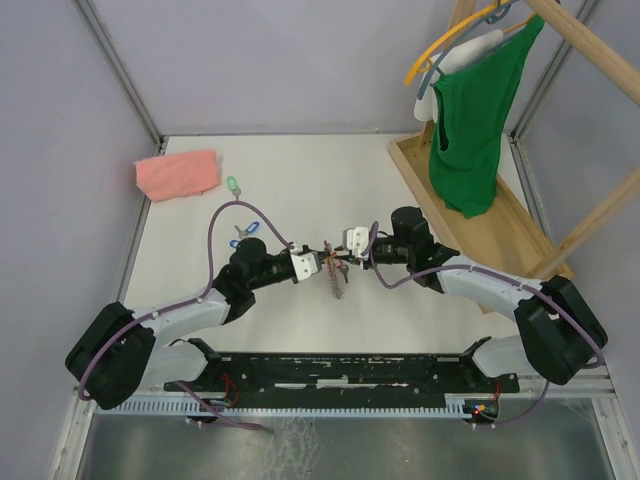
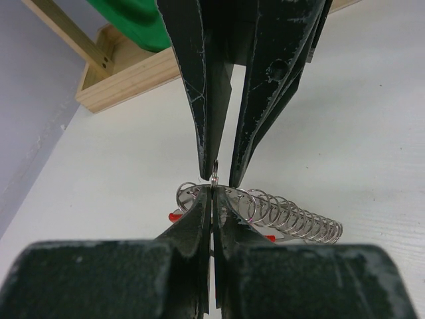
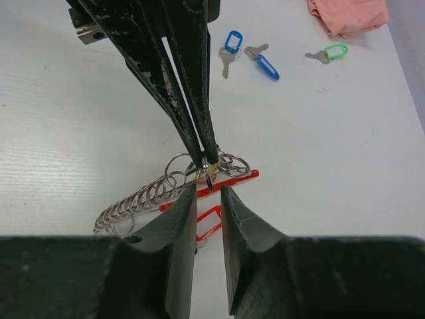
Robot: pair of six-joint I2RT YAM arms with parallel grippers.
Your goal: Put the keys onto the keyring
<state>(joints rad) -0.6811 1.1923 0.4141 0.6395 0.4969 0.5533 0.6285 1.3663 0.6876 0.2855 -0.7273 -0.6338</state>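
The keyring (image 1: 332,276) hangs in the air over mid-table, a grey strip with a row of wire loops (image 2: 285,214) and a red band (image 3: 229,180). My left gripper (image 1: 322,263) is shut on one small loop at its end (image 2: 213,189). My right gripper (image 1: 344,256) faces it, nearly shut, its fingertips either side of that loop (image 3: 208,192). A red key tag (image 3: 209,222) hangs under the keyring, between my right fingers. Two blue-tagged keys (image 3: 232,42) (image 3: 267,67) and a green-tagged key (image 3: 334,51) lie loose beyond; the top view shows the blue (image 1: 246,231) and the green (image 1: 233,184).
A pink folded cloth (image 1: 177,174) lies at the far left. A wooden tray and rack (image 1: 480,215) with a green garment (image 1: 478,120) on a hanger stand at the right. Purple cables loop off both arms.
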